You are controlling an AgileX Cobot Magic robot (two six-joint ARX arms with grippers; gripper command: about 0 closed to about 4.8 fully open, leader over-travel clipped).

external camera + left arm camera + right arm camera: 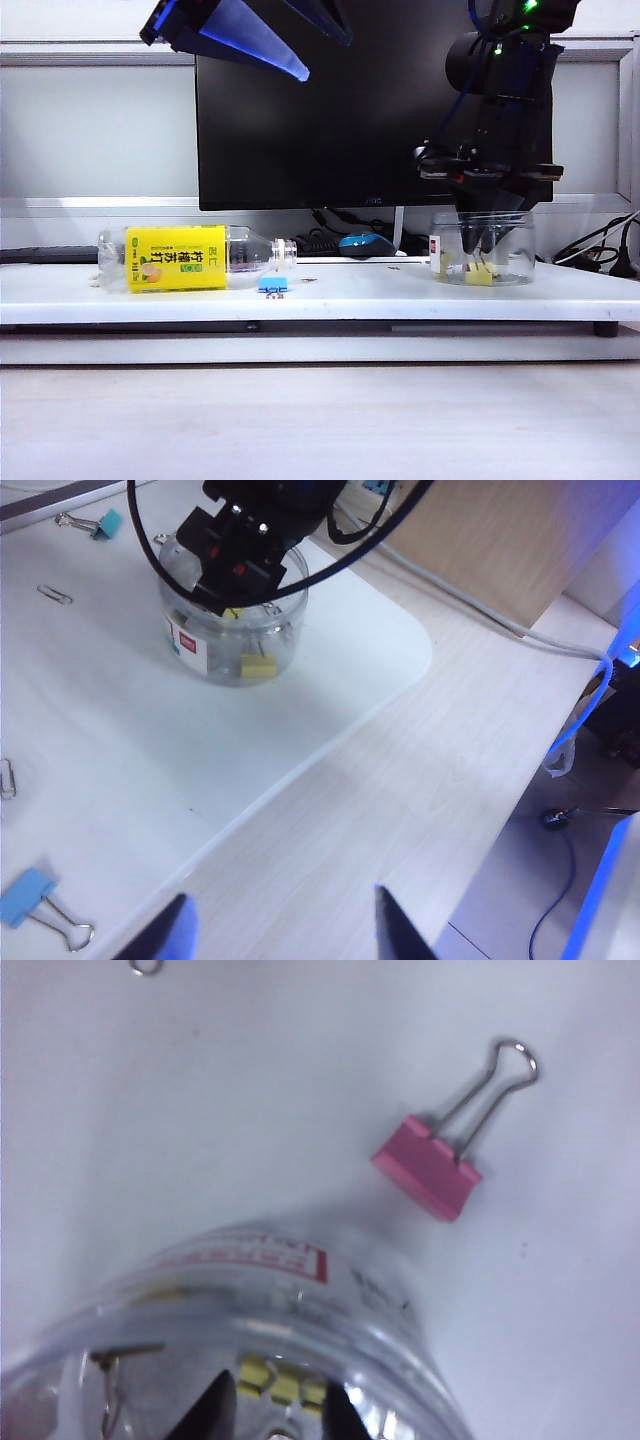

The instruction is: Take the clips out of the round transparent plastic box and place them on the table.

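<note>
The round transparent plastic box (pixel 505 235) (pixel 200 610) (pixel 250 1280) stands on the right part of the white table (pixel 380 295). Yellow clips (pixel 478 275) (pixel 258 666) (pixel 285 1380) lie on its bottom. My right gripper (pixel 478 255) (pixel 275 1415) reaches down into the box, its jaws apart with the yellow clips just beyond the tips. A pink clip (pixel 428 1165) and a teal clip (pixel 100 523) lie on the table outside the box. My left gripper (pixel 325 58) (pixel 285 920) hangs high at the upper left, open and empty.
A yellow-labelled clear bottle (pixel 185 258) lies on its side at the left, with a bright blue clip (pixel 272 287) (pixel 30 900) in front of its neck. Paper clips (pixel 55 594) are scattered on the table. A black monitor (pixel 330 130) and cables (pixel 600 250) stand behind.
</note>
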